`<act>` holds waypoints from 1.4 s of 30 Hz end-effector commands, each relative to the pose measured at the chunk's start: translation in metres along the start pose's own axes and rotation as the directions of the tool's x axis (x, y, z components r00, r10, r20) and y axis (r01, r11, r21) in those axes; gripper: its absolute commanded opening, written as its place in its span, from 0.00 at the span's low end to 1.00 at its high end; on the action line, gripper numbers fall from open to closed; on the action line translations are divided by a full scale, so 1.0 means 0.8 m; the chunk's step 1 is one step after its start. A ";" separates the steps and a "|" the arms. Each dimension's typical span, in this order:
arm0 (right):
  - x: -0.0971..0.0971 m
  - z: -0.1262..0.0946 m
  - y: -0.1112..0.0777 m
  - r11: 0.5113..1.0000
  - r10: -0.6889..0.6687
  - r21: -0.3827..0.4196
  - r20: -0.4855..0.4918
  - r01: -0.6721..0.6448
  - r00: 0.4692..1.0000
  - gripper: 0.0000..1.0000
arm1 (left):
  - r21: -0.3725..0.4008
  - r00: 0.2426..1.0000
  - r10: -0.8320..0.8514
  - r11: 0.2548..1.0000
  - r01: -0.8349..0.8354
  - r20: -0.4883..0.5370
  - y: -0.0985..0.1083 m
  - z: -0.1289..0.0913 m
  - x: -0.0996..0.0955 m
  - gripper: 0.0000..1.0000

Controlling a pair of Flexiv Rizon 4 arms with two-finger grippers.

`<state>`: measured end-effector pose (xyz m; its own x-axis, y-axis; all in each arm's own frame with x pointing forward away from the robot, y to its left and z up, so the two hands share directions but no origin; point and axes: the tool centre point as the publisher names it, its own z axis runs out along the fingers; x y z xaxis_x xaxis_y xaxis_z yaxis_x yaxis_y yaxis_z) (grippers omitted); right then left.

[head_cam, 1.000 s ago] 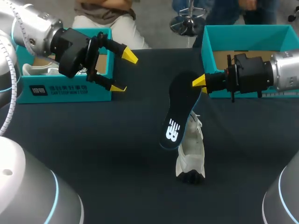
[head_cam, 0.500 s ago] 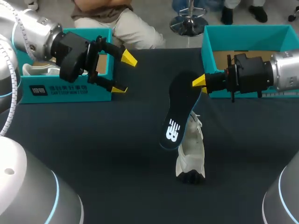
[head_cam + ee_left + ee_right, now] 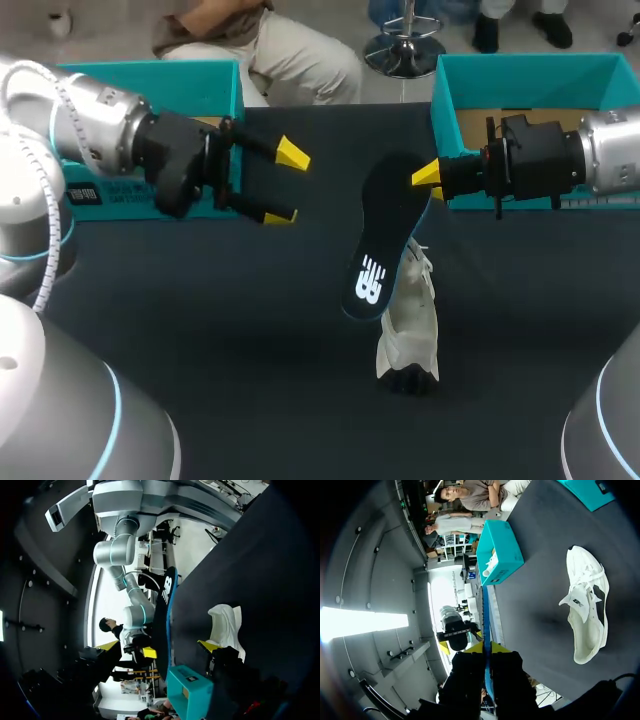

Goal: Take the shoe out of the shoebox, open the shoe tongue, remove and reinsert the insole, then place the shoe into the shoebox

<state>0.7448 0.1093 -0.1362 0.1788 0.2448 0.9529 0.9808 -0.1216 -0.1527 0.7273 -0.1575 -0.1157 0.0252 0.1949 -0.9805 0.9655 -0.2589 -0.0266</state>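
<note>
My right gripper [image 3: 428, 178] is shut on one end of a black insole [image 3: 380, 240] with a white logo, which hangs slanted above the table. Under its low end a white shoe [image 3: 410, 320] lies on the dark cloth. My left gripper [image 3: 287, 184] stands open, level with the insole and a short way to its left, with nothing between its fingers. In the left wrist view the insole [image 3: 162, 615] stands edge-on ahead of the open gripper [image 3: 157, 646], and the shoe [image 3: 225, 627] lies beside it. In the right wrist view the insole [image 3: 485, 615] runs out from the shut gripper [image 3: 486, 650]; the shoe [image 3: 587, 615] lies off to one side.
A teal shoebox [image 3: 140, 75] stands at the back left, partly behind my left arm; the right wrist view shows a white shoe inside this box [image 3: 500, 550]. A second teal shoebox [image 3: 530, 75] stands at the back right, behind my right arm.
My left arm has swung from in front of the left shoebox toward the middle, bringing its open gripper closer to the insole. The right arm, insole and shoe have stayed put.
</note>
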 end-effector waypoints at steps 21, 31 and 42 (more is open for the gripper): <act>0.000 0.001 0.000 1.000 0.001 -0.001 0.002 -0.001 1.000 0.00 | -0.005 0.995 -0.042 0.999 0.043 0.096 0.048 0.100 0.015 1.00; 0.000 0.001 0.000 1.000 0.001 -0.001 0.002 -0.001 1.000 0.00 | -0.025 0.992 -0.075 0.997 0.078 0.101 0.048 0.117 0.017 0.98; 0.000 0.001 0.000 1.000 0.001 -0.001 0.002 -0.001 1.000 0.00 | -0.064 0.989 -0.113 0.991 0.119 0.093 0.047 0.140 0.017 0.25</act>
<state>0.7448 0.1093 -0.1362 0.1788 0.2449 0.9529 0.9808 -0.1216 -0.1527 0.7376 -0.2637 -0.1509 -0.1082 0.1335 -0.9851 0.9747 -0.1805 -0.1315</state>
